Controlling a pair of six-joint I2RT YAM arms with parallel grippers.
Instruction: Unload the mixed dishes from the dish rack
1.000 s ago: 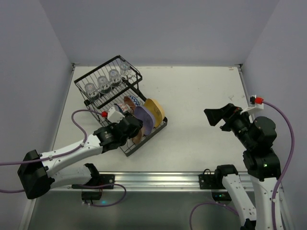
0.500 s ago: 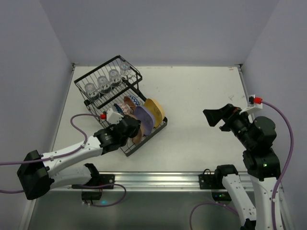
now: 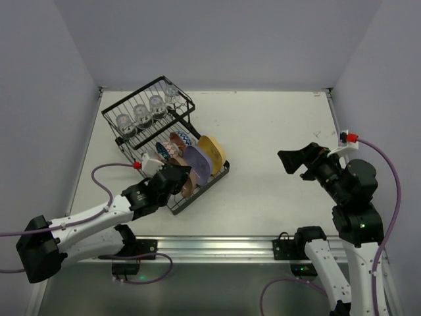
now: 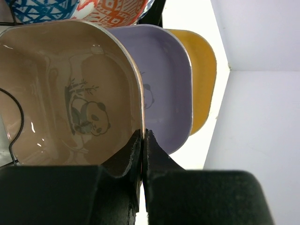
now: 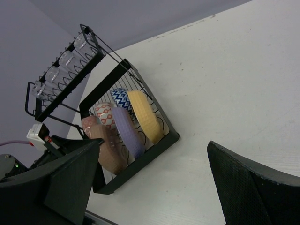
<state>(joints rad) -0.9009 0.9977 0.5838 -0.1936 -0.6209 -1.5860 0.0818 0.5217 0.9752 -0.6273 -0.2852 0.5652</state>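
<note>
The black wire dish rack (image 3: pixel 135 95) stands at the table's left. Its basket section holds several clear glass cups (image 3: pixel 141 113). In the tray section a tan plate (image 4: pixel 70 93) with a panda drawing, a purple plate (image 4: pixel 164 84) and a yellow plate (image 4: pixel 204 75) stand on edge, with patterned bowls (image 4: pixel 112 9) behind them. My left gripper (image 4: pixel 143 140) is shut on the tan plate's near rim, at the rack's near end (image 3: pixel 179 176). My right gripper (image 3: pixel 296 160) hangs open over the table's right side, holding nothing.
From the right wrist view the rack (image 5: pixel 140 159) sits diagonally, with bare white table (image 5: pixel 225 84) stretching to its right. Grey walls close in the table at the left, back and right. A metal rail (image 3: pixel 210 247) runs along the near edge.
My left gripper has closed onto the tan plate's rim, and its arm has shifted slightly toward the near left. The right arm has barely moved.
</note>
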